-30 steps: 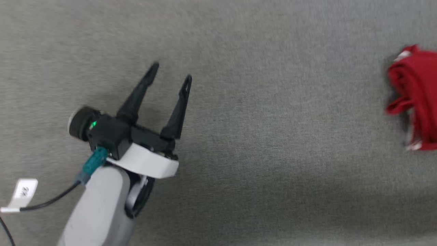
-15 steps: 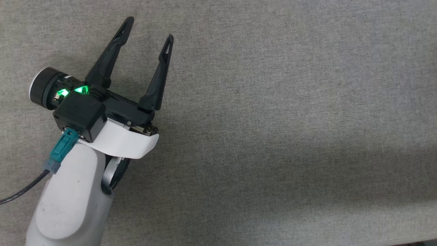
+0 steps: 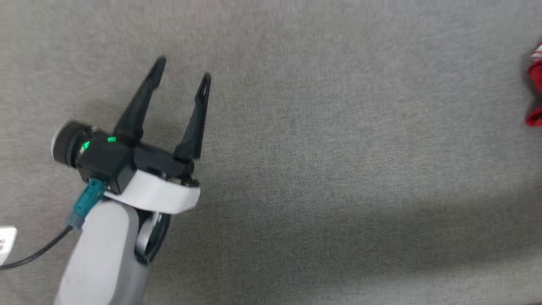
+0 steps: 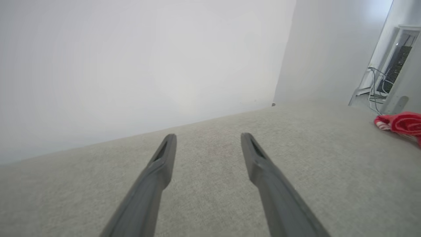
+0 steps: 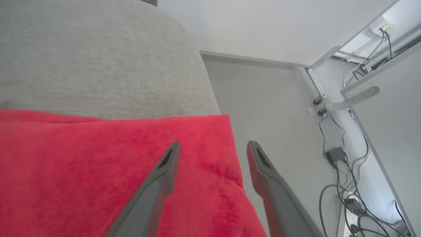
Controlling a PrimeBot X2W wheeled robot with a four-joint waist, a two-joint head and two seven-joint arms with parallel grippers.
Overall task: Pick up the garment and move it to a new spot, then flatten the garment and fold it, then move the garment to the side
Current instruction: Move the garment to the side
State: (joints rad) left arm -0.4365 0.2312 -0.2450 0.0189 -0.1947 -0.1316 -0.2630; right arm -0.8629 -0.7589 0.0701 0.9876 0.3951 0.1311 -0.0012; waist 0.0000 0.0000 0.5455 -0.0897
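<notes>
Head view is giving you the garment (image 3: pixel 535 91) as a red sliver with a bit of white trim at 3 o'clock on the frame edge. It's sitting well apart from the left gripper (image 3: pixel 183 70) at 9 o'clock. Right wrist view is showing the same red cloth spreading from 9 to 6 o'clock and lying on the grey table cover (image 5: pixel 98 65). Its straight edge is looking like it's hanging past the cover's edge (floor and cables (image 5: pixel 342 171) are showing beyond, 3 to 5 o'clock).

Handling: you're dealing with soft, light, floppy knit. It's probably going to sag and bunch when lifted, it's likely dragging rather than sliding on that fuzzy cover, and nothing about it is fragile. You're wanting to pinch a hem or shoulder seam where the layers are thin, not a bunched middle. The straight edge under the right fingers is looking like the easiest bite.

Right gripper (image 5: pixel 214 144): fingers are standing wide apart over that edge, one crossing the red and the other over the floor side. Nothing is clamped (whether a tip is touching cloth, I cannot tell).

Left gripper: fingers are also spreading wide, holding nothing and pointing toward 12 o'clock over bare cover.
</notes>
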